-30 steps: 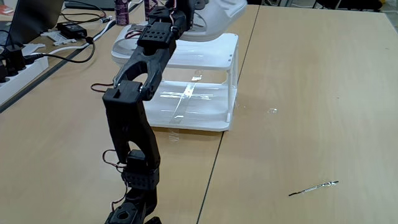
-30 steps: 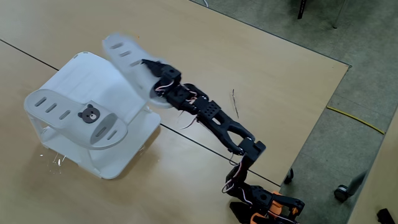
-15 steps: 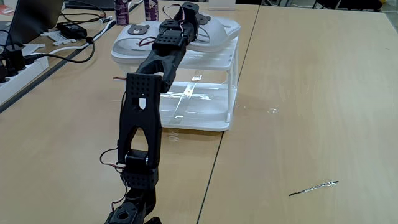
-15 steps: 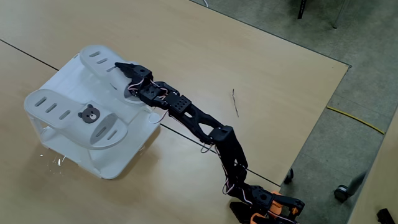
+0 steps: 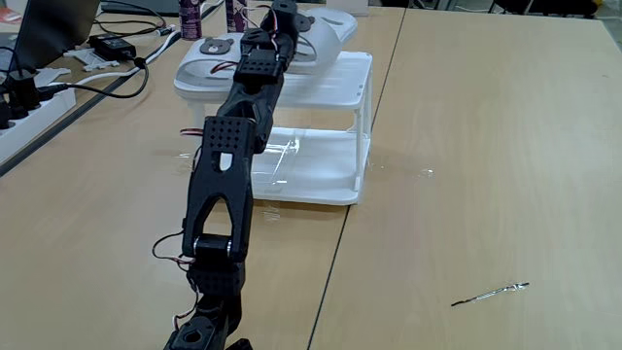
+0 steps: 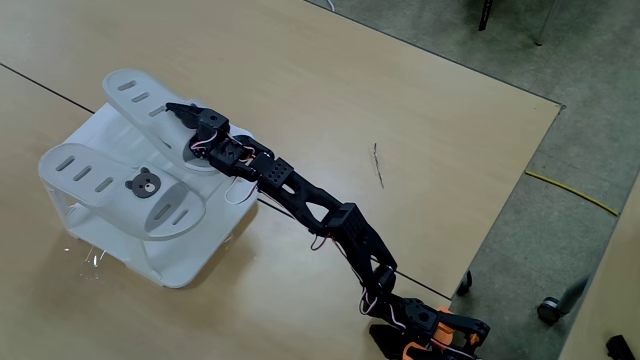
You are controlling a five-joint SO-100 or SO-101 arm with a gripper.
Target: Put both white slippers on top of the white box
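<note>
1. Since a moment ago I have carried the second slipper (image 6: 135,95) further across the white box (image 6: 190,265); it now lies beside the first slipper (image 6: 120,188).
2. My gripper (image 6: 180,113) sits on that slipper; my jaws are closed on it.

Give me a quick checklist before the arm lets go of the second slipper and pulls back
1. First slipper lies flat on the white box: ok.
2. Second slipper is over the box top: ok, though its far end overhangs the edge.
3. Second slipper fully resting, not tilted: cannot tell.
4. Gripper open or closed on the slipper: closed.
5. The two slippers do not overlap: ok.
6. Retreat path over the table: ok.
</note>
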